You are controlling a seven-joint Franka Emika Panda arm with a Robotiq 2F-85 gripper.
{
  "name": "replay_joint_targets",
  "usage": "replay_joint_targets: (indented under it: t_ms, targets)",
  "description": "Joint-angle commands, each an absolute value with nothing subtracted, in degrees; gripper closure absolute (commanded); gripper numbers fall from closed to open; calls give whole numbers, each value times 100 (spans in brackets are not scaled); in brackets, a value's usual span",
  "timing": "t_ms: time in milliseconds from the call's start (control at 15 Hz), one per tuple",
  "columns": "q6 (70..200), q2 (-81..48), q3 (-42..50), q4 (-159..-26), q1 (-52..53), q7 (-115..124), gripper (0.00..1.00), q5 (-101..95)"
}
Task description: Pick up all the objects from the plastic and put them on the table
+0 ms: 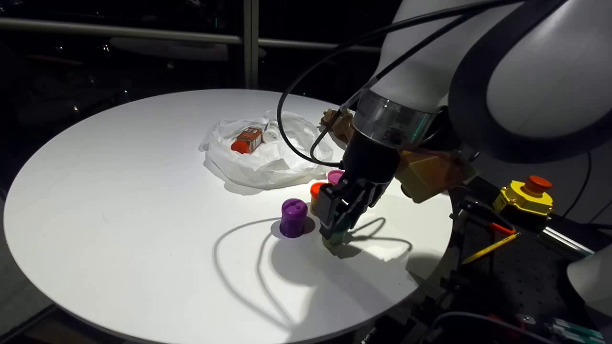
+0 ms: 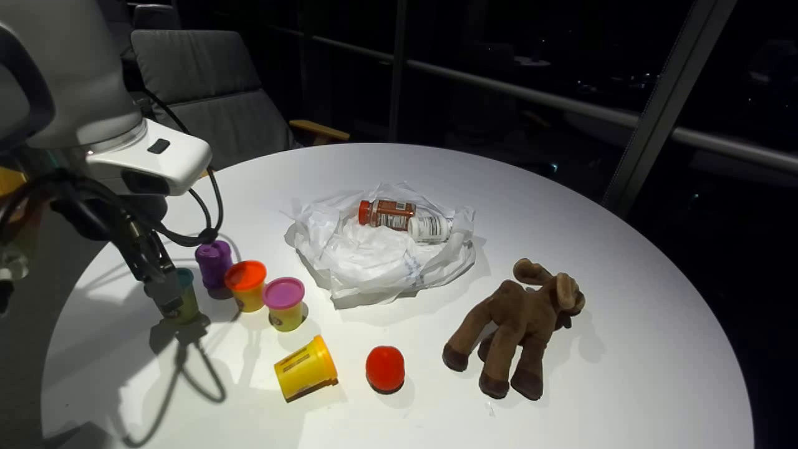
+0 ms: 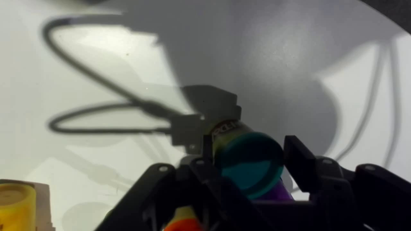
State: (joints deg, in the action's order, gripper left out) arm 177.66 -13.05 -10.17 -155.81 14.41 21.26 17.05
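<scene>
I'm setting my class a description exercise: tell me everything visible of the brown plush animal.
The brown plush animal looks soft, with legs ending in darker hooves and lighter ear- or antler-like flaps at the head; its face isn't clear. It lies sprawled on the round white table, legs toward the camera in an exterior view, away from the plastic bag, touching nothing else.

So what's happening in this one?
A robot arm has its pincer around a teal-lidded cup apparently standing on the table; whether it grips I can't tell. Four more cups, a red rounded piece and a brown plush animal are also on the table. A red-capped bottle and a white bottle lie on the plastic.
</scene>
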Motion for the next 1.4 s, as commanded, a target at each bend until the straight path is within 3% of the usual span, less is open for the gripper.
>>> replay_joint_targets:
  t_ms: [0,133,467,733,1333]
  targets:
    - [17667,-836,-1165,-15609,1222,2092,8,1762]
    - [17378,-342,-1101,-15643,1163,2059,0,1709]
    - [16056,38,-666,-14851,850,2134,0,1209]
    - [15387,-800,-411,-13660,543,2240,0,774]
    - [15332,-2806,524,-11356,675,3093,0,209]
